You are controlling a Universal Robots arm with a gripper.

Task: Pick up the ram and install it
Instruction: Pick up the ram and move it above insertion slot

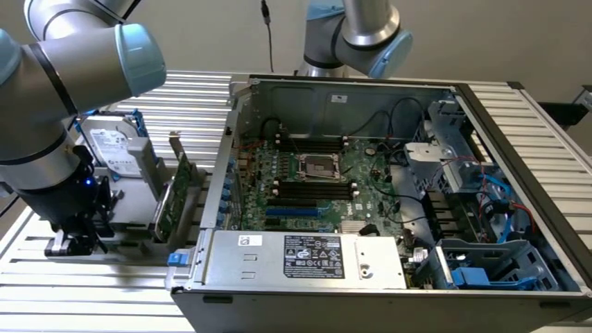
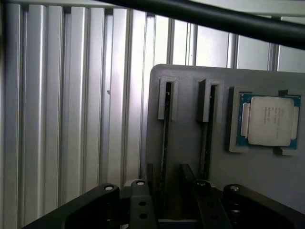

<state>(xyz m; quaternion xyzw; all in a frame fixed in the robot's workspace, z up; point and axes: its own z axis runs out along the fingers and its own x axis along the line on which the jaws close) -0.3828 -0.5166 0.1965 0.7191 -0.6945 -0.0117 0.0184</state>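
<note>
Two ram sticks stand on edge in slots of a grey holder (image 2: 188, 81). One ram stick (image 2: 165, 138) runs down between my fingers, and the other ram stick (image 2: 206, 136) ends beside one black finger (image 2: 204, 202). My gripper (image 2: 169, 200) is open and straddles the first stick without closing on it. In the exterior view my gripper (image 1: 74, 239) hangs low over the grey parts tray (image 1: 129, 208) at that view's left, beside the open computer case (image 1: 370, 201). The motherboard's black memory slots (image 1: 315, 186) lie inside the case around the processor socket (image 1: 319, 165).
A square silver processor (image 2: 268, 120) sits in the holder beside the sticks. A green expansion card (image 1: 176, 194) and a hard drive (image 1: 116, 146) stand upright on the tray between my gripper and the case. A second arm (image 1: 365, 35) rises behind the case. The table is ribbed aluminium (image 2: 71, 119).
</note>
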